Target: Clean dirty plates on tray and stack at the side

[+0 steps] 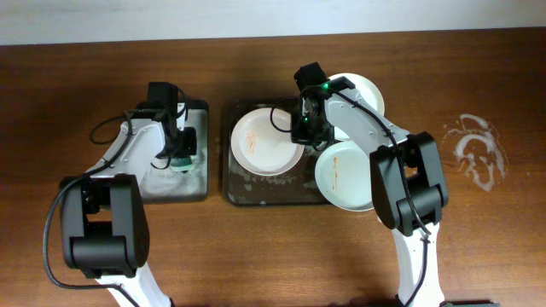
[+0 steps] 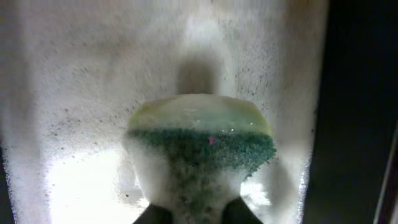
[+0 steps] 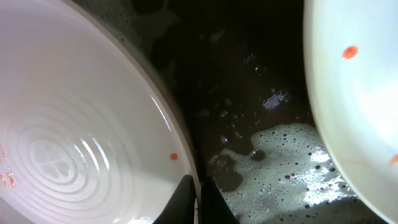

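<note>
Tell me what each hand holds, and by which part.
The left hand pinches the green sponge at its near end; the right hand grips a plate by its rim.

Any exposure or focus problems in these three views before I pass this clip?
Overhead: even light, sharp throughout. Left wrist: the foam around the sponge is blown out, focus is soft, and the right side is black. Right wrist: glare streaks on the rings of the left plate, the tray is murky, and the right plate is blurred and overexposed.
</note>
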`<control>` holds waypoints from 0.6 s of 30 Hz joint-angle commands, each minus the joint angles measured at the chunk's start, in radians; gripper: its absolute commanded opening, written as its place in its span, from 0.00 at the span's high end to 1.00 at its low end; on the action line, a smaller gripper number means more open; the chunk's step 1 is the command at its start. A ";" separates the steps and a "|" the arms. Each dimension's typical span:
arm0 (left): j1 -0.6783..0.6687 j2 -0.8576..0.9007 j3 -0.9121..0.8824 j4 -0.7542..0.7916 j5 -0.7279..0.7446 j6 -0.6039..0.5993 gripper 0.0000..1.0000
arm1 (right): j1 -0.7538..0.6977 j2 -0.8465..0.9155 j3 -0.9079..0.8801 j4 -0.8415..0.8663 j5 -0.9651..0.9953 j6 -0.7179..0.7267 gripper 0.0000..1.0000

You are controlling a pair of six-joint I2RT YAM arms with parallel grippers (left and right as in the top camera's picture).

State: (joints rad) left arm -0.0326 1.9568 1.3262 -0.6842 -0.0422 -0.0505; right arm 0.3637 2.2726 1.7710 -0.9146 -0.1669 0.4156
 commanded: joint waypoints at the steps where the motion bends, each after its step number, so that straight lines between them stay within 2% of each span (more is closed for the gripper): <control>1: 0.003 0.006 0.023 -0.011 -0.006 -0.002 0.99 | 0.011 0.025 -0.001 -0.004 0.025 0.005 0.95; 4: 0.003 0.006 0.059 -0.070 -0.003 -0.002 0.99 | 0.011 0.025 -0.001 -0.005 0.025 0.005 0.95; 14: 0.003 0.006 0.358 -0.389 -0.003 -0.002 0.99 | 0.011 0.025 -0.001 -0.006 0.000 0.006 0.96; 18: 0.003 0.006 0.373 -0.419 -0.003 -0.002 0.99 | 0.011 0.025 -0.001 0.012 -0.003 0.005 0.96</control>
State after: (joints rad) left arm -0.0326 1.9606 1.6764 -1.0832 -0.0418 -0.0502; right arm 0.3637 2.2726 1.7710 -0.9104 -0.1780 0.4156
